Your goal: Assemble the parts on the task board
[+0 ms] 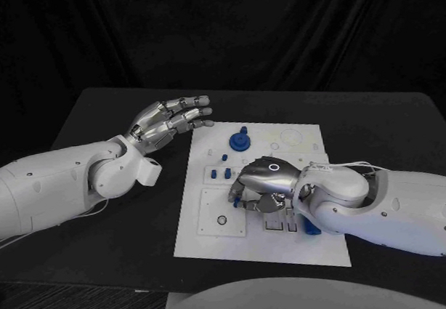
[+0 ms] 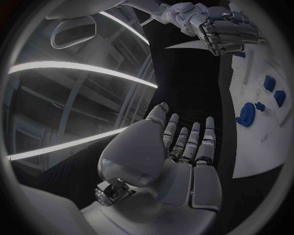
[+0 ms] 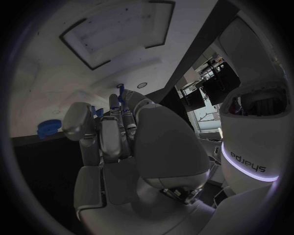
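Observation:
The white task board (image 1: 213, 221) lies in the middle of the black table. My right hand (image 1: 265, 184) is over the board's centre with its fingers curled under. Between its thumb and fingers (image 3: 116, 132) a small blue part (image 3: 95, 111) shows, pinched. A round blue part (image 1: 241, 140) stands near the board's far edge, and two small blue parts (image 1: 217, 173) sit just left of the right hand. Another blue part (image 1: 310, 227) lies by the right wrist. My left hand (image 1: 172, 119) hovers off the board's far left corner, fingers spread and holding nothing.
In the left wrist view the left hand (image 2: 183, 156) faces the board (image 2: 260, 152), with the round blue part (image 2: 246, 114), two small blue parts (image 2: 274, 90) and the right hand (image 2: 230, 32) beyond. Bare black table (image 1: 114, 230) surrounds the board.

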`<action>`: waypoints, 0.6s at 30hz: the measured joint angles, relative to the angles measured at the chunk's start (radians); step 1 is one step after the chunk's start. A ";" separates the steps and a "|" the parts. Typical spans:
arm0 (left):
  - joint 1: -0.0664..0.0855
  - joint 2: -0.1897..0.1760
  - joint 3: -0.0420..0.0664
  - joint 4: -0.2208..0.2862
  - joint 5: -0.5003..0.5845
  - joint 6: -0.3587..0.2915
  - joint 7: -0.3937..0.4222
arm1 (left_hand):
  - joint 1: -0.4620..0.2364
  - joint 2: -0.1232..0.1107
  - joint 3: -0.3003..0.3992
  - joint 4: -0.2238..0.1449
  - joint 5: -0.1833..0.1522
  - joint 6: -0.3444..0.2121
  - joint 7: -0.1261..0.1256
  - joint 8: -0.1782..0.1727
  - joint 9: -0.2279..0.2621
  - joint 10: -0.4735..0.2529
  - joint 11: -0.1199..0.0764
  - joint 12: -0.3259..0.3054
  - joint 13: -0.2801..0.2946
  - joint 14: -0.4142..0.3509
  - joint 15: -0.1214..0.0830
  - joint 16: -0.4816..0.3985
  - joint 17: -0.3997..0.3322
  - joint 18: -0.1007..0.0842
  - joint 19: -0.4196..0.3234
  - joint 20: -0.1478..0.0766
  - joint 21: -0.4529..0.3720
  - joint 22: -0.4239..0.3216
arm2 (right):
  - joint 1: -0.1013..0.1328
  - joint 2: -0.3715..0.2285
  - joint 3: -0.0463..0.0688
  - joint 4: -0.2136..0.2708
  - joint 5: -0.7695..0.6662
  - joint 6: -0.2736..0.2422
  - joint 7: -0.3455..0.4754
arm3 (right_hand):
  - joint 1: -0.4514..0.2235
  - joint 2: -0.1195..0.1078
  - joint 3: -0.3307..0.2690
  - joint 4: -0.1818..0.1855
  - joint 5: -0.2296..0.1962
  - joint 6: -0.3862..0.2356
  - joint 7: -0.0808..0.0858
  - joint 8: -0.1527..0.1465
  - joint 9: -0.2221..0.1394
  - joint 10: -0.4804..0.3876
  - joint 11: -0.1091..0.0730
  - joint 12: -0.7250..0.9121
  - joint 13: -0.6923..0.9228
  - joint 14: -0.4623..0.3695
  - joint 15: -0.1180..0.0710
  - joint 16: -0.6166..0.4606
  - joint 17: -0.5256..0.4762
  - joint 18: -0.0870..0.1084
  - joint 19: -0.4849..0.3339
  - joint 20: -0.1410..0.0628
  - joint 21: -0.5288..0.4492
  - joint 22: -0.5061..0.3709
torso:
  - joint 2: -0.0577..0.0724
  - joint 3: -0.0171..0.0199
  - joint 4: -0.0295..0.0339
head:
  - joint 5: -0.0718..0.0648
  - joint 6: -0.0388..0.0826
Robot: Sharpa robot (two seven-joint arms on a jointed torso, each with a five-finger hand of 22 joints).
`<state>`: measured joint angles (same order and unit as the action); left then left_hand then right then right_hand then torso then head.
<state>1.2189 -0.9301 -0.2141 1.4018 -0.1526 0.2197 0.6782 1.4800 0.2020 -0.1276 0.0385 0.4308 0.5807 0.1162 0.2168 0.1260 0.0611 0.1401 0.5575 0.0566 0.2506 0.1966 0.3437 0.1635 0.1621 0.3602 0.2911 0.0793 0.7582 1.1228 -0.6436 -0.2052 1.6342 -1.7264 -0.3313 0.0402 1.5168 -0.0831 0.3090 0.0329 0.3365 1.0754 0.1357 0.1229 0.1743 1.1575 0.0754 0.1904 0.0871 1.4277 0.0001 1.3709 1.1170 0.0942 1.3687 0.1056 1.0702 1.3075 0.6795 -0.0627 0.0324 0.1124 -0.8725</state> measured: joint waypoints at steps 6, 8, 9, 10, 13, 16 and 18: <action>0.000 0.000 0.000 0.000 0.000 0.001 0.000 | 0.000 0.000 0.003 0.003 0.000 0.000 0.000 0.000 0.000 0.000 0.000 0.000 0.000 0.000 0.000 0.000 0.000 0.000 0.000 0.000 0.000 0.000 | -0.001 -0.003 0.000 -0.001 0.000 -0.001 -0.006 | 0.000 0.000 0.000 0.000 0.004 0.000 0.000 -0.002 0.000 0.000 0.000 -0.002 -0.001 0.000 0.000 0.000 -0.001 0.000 0.000 0.000 -0.002 0.000 | 0.000 0.0000 0.0005 | -0.002 0.000; -0.001 0.000 0.000 0.000 0.000 0.001 0.000 | 0.000 0.000 0.003 0.003 0.000 0.000 0.000 0.000 0.000 0.000 0.000 0.000 0.000 0.000 0.000 0.001 0.000 0.000 0.000 0.000 0.000 0.000 | -0.002 -0.004 -0.001 -0.002 0.000 -0.002 -0.007 | 0.000 0.000 0.000 0.000 0.004 0.000 0.000 -0.004 -0.001 0.000 0.000 -0.002 -0.002 0.000 0.000 0.000 -0.001 0.000 0.000 0.000 -0.002 0.000 | 0.000 -0.0001 0.0011 | -0.003 0.000; -0.001 0.000 0.000 -0.001 0.000 0.002 0.000 | 0.000 0.000 0.003 0.003 0.000 0.000 0.000 0.000 0.000 0.000 0.000 0.000 0.000 0.000 0.000 0.004 0.000 0.000 0.000 0.000 0.000 0.000 | -0.002 -0.004 -0.001 -0.002 0.000 -0.002 -0.008 | 0.000 0.000 0.000 0.000 0.004 0.000 0.000 -0.004 -0.001 0.000 0.000 -0.002 -0.003 0.000 0.000 0.000 -0.001 0.000 0.000 0.000 -0.002 0.000 | 0.000 -0.0001 0.0011 | -0.003 0.000; -0.001 0.000 0.000 -0.001 0.000 0.002 0.000 | 0.000 0.000 0.003 0.003 0.000 0.000 0.000 0.000 -0.001 0.000 0.000 0.000 0.000 0.000 0.000 0.005 0.000 0.000 0.000 0.000 0.000 0.000 | -0.002 -0.004 -0.001 -0.002 0.000 -0.002 -0.008 | 0.000 0.000 0.002 -0.002 0.004 0.000 0.000 -0.004 -0.001 -0.002 0.002 -0.002 -0.003 0.000 0.000 0.000 -0.001 0.000 0.000 0.000 -0.002 0.000 | 0.000 -0.0001 0.0011 | -0.003 0.000; -0.001 0.001 0.000 -0.001 0.000 0.003 0.000 | 0.000 0.000 0.003 0.003 0.000 0.000 0.000 0.000 -0.001 0.000 0.000 0.000 0.000 0.000 0.000 0.005 0.000 0.000 0.000 0.000 0.000 0.000 | -0.002 -0.006 -0.001 -0.001 0.000 -0.003 -0.010 | 0.000 0.000 0.003 -0.003 0.004 0.000 0.000 -0.004 -0.001 -0.002 0.002 -0.002 -0.003 0.000 0.000 0.000 -0.001 0.000 0.000 0.000 -0.002 0.000 | 0.000 0.0000 0.0010 | -0.003 0.000; -0.002 0.001 0.000 -0.002 0.000 0.003 0.000 | 0.000 0.000 0.003 0.003 0.000 0.000 0.000 0.000 -0.001 0.000 0.000 0.000 0.000 0.000 0.000 0.005 0.000 0.000 0.000 0.000 0.000 0.000 | -0.003 -0.007 -0.001 -0.001 0.000 -0.005 -0.011 | 0.000 0.000 0.003 -0.003 0.004 0.000 0.000 -0.004 -0.001 -0.002 0.002 -0.004 -0.003 0.000 0.000 0.000 -0.001 0.000 0.000 0.000 -0.002 0.000 | 0.000 0.0000 0.0008 | -0.002 0.000; -0.002 0.001 0.000 -0.003 0.000 0.004 0.000 | 0.000 0.000 0.003 0.003 0.000 0.000 0.000 0.000 -0.001 0.000 0.000 0.000 0.000 0.000 0.000 0.005 0.000 0.000 0.000 0.000 0.000 0.000 | -0.003 -0.007 -0.001 -0.001 0.000 -0.006 -0.011 | 0.000 0.000 0.003 -0.003 0.004 0.000 0.000 -0.004 -0.001 -0.002 0.002 -0.004 -0.003 0.000 0.000 0.000 -0.001 0.000 0.000 0.000 -0.002 0.000 | 0.000 0.0000 0.0006 | -0.002 0.000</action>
<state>1.2171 -0.9291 -0.2141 1.3991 -0.1525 0.2233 0.6782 1.4800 0.2020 -0.1249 0.0413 0.4308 0.5807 0.1162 0.2168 0.1251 0.0610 0.1400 0.5575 0.0567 0.2506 0.1966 0.3482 0.1636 0.1621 0.3602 0.2911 0.0793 0.7580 1.1197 -0.6506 -0.2066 1.6336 -1.7266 -0.3369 0.0290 1.5168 -0.0831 0.3118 0.0301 0.3405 1.0753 0.1357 0.1192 0.1729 1.1558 0.0771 0.1867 0.0839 1.4277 0.0001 1.3709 1.1156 0.0941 1.3687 0.1056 1.0686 1.3074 0.6795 -0.0627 0.0330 0.1101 -0.8725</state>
